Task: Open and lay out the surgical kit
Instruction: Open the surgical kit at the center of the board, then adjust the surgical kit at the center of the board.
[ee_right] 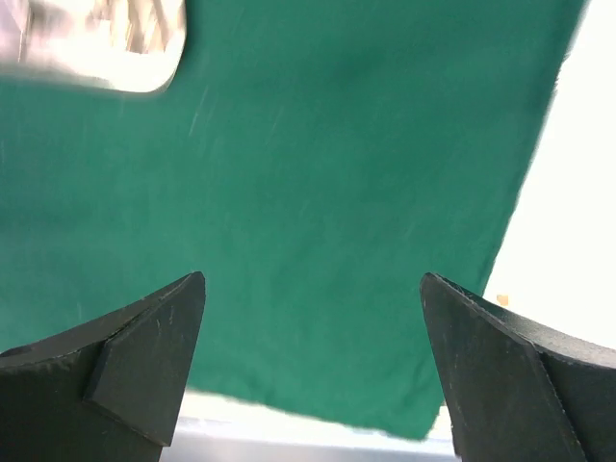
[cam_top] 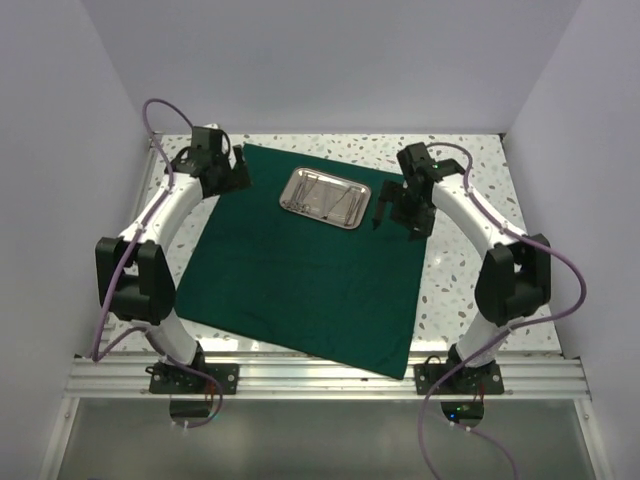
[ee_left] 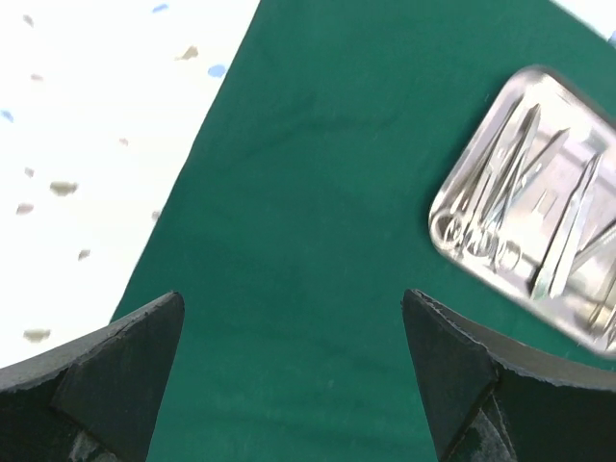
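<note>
Pale walls close in a white speckled table (cam_top: 450, 290), seen from above, with my two arms reaching in from its near edge. A dark green cloth wrap (cam_top: 300, 270) lies opened out flat as a large square, one corner hanging toward the near rail. On its far part sits a small shiny steel tray (cam_top: 286, 192), and the slim silver instruments (cam_top: 328, 197) lie inside it, close together and partly crossing; I cannot tell scissors from forceps. My left gripper (cam_top: 238, 172) hovers over the cloth's far left corner, fingers spread wide and holding nothing. My right gripper (cam_top: 392, 218) hangs just beside the tray's right end – also spread, also empty. I judge the wrap done and the laying-out not begun. The danger now is the tray itself: a fingertip catching its rim could slide it and drag folds into the cloth. Thin steel on polished steel is slippery – a shallow pinch may skid off, or close on two crossed tools at once and drop one.
</note>
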`<state>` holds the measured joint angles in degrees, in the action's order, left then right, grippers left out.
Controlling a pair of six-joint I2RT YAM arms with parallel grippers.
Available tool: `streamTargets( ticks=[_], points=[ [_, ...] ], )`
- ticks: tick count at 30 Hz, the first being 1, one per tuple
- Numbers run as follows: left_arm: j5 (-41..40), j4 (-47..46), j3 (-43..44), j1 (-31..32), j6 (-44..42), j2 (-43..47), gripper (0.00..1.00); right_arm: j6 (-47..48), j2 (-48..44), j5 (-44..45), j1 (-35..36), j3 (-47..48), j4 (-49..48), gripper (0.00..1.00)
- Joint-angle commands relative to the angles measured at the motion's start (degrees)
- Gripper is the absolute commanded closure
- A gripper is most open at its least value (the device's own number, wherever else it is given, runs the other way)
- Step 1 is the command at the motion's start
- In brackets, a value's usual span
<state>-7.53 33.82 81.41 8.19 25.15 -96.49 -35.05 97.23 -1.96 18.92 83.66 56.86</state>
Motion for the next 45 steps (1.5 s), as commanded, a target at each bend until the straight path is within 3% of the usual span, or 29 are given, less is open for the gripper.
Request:
streamTargets(
  ticks=[1,6,10,18,26,29,37,40,43,44,45],
  points=[
    [3.04,-5.78,5.34,-2.12,-4.23,-4.21,0.01,-1.77,3.66,3.71,-5.45,5.28,-1.75,0.03],
    [12.61,-17.79,3.85,-6.86,-5.98,-8.53,0.01,-3.45,15.34,9.05,-8.98,17.48,1.13,0.04],
    [14.91,-19.06,7.78,-9.49,-8.0,-14.5,0.01,-2.75,20.45,12.41,-10.65,25.05,4.05,0.04],
    [18.16,-15.2,18.25,-11.0,-10.38,-30.4,0.03,-1.43,23.79,13.38,-14.35,25.15,3.87,0.04],
    [20.19,-12.3,24.94,-10.74,-9.24,-37.54,0.05,-0.81,26.69,10.05,-14.43,23.04,-0.61,0.05],
    [20.89,-11.59,25.38,-10.82,-9.24,-38.77,0.09,-1.16,28.36,9.43,-14.35,22.43,-1.4,0.05],
    [22.99,-9.48,22.58,-9.33,-10.2,-38.43,0.34,-3.01,31.0,8.38,-14.43,17.34,-4.65,0.09],
    [23.53,-9.48,20.56,-9.33,-9.86,-37.02,0.49,-4.59,30.56,6.45,-14.43,14.62,-7.63,0.25],
    [23.79,-9.04,19.84,-9.33,-9.94,-35.97,0.63,-5.29,30.74,5.91,-14.43,13.46,-9.13,0.54],
    [24.05,-8.43,19.93,-9.24,-10.03,-35.7,0.71,-5.29,31.09,5.3,-14.35,13.55,-9.4,0.69],
    [24.4,-8.25,20.02,-9.33,-10.12,-35.53,0.77,-5.12,31.87,4.95,-14.43,13.72,-9.49,0.78]
  ],
)
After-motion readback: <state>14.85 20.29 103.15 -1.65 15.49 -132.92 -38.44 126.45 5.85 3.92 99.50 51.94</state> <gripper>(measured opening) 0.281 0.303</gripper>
